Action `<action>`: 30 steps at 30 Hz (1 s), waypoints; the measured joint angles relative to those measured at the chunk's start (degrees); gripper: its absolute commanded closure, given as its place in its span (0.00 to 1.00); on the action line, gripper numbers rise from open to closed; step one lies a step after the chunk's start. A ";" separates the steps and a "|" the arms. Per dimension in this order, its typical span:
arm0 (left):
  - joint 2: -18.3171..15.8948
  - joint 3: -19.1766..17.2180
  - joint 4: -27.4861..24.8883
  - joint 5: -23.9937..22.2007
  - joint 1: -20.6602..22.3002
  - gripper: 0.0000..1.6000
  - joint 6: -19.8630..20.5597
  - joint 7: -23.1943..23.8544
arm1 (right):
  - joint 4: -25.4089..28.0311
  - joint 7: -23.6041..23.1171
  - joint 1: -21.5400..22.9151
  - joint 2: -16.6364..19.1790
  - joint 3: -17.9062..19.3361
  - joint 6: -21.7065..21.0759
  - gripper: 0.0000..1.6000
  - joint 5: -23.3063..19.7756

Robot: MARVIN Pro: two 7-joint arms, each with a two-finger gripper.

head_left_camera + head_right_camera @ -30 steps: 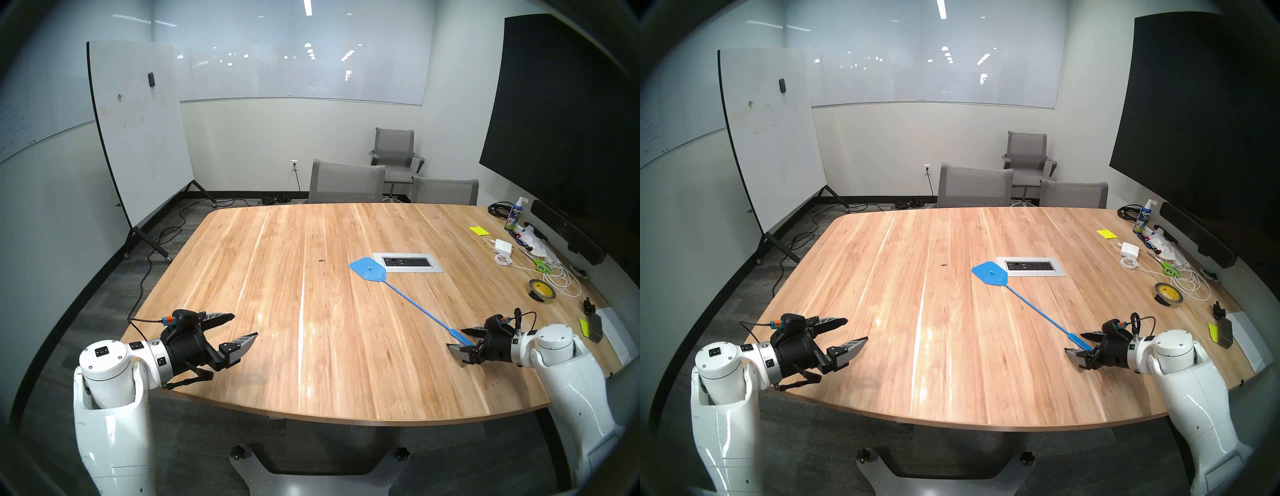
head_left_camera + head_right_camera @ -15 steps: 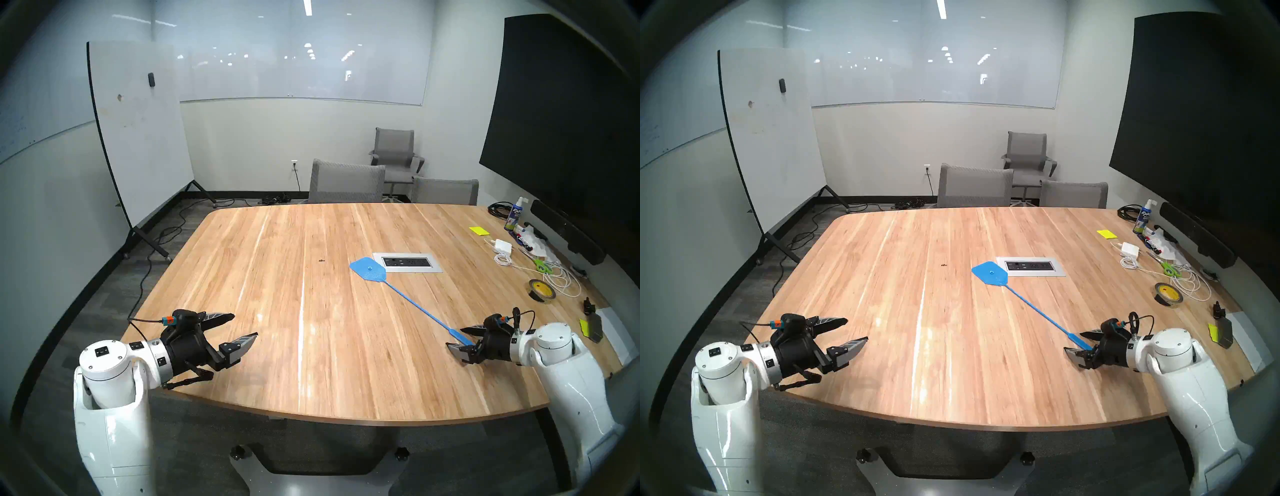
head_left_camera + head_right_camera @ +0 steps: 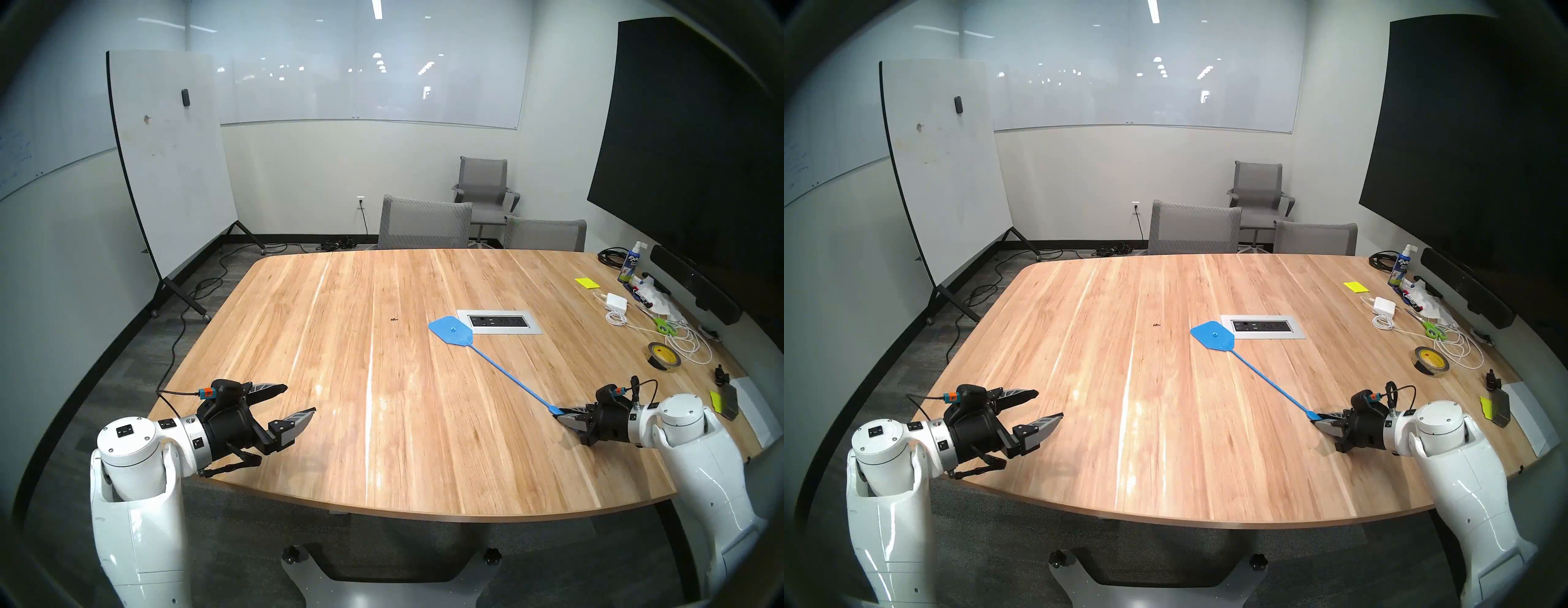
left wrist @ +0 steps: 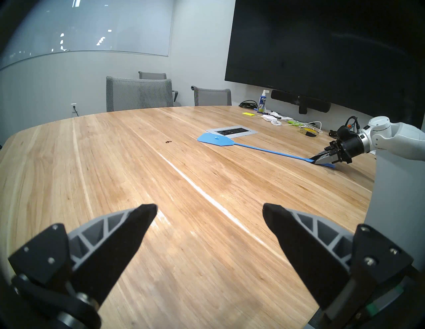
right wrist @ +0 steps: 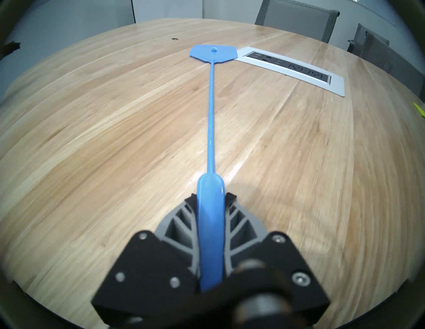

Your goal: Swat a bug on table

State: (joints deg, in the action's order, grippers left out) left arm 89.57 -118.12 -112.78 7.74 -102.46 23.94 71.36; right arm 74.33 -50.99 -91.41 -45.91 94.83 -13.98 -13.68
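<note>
Wooden planks of the table (image 3: 297, 424) lie under our left claw (image 3: 297, 401), its fingers wide apart and empty. One bug (image 3: 394, 319) sits left of the outlet panel (image 3: 499, 322). One blue swatter (image 3: 488, 357) lies head toward that panel, handle clamped in our right claw (image 5: 210, 199).

Glossy white arm shells (image 3: 135, 530), silver wrist rings, black pincer housings (grey ribbed fingers (image 4: 108, 227), orange-teal plugs).

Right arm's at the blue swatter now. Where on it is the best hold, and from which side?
Grip the flattened handle end of the swatter, coming along the shaft from the near right table edge. It lies flat, head far away beside the outlet panel. The right gripper already closes there.
</note>
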 measured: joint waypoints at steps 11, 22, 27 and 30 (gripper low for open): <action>0.11 -0.06 0.00 0.14 0.07 0.00 -0.02 0.15 | 1.40 -1.92 -5.29 1.14 4.62 -0.12 1.00 -1.73; 0.22 -0.16 0.00 0.25 0.14 0.00 -0.03 0.28 | 2.48 -3.90 -11.84 1.47 10.47 2.64 1.00 -2.20; 0.26 -0.19 0.01 0.31 0.18 0.00 -0.04 0.34 | 3.18 -3.95 -14.24 1.13 12.65 4.07 1.00 -1.53; 0.29 -0.21 0.01 0.35 0.20 0.00 -0.04 0.37 | 3.43 -4.06 -15.49 0.65 14.00 4.93 1.00 -1.23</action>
State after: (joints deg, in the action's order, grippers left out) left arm 89.86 -118.33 -112.77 8.08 -102.26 23.90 71.73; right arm 77.76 -55.05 -106.89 -45.26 108.83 -9.05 -14.91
